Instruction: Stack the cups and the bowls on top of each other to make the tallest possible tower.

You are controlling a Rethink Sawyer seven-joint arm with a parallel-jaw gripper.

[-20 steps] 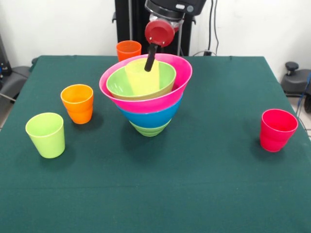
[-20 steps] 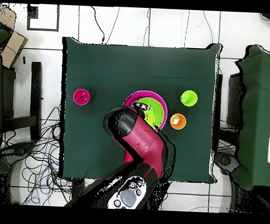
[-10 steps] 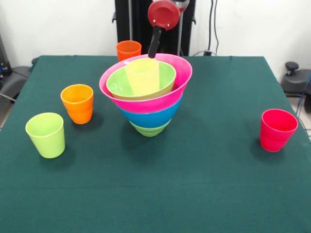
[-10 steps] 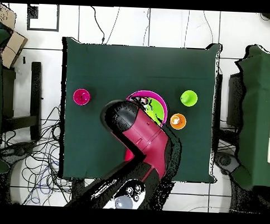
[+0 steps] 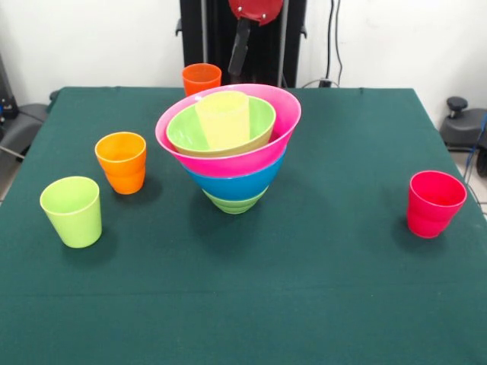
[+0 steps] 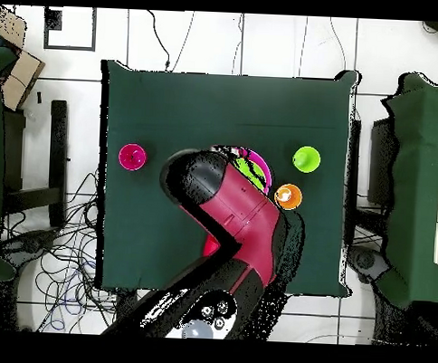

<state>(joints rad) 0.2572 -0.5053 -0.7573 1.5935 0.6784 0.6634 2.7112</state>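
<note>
Tower (image 5: 228, 148) stands just above the middle of the front view: a light green bowl at the bottom, blue (image 5: 236, 185) over it, the big pink bowl (image 5: 285, 114) flaring on top, a small light green bowl (image 5: 259, 122) nested inside and a pale yellow cup (image 5: 223, 118) upright in that. Straight above its far rim, at the top edge, hangs the gripper (image 5: 242, 46), showing one dark finger below a red disc; whether it is open or shut I cannot tell. Loose cups sit well apart: orange (image 5: 121, 162) and lime green (image 5: 71, 211) at left, another orange (image 5: 201, 78) behind, red (image 5: 434, 203) at far right. My guess: the rear orange lies nearest, just left of the gripper.
</note>
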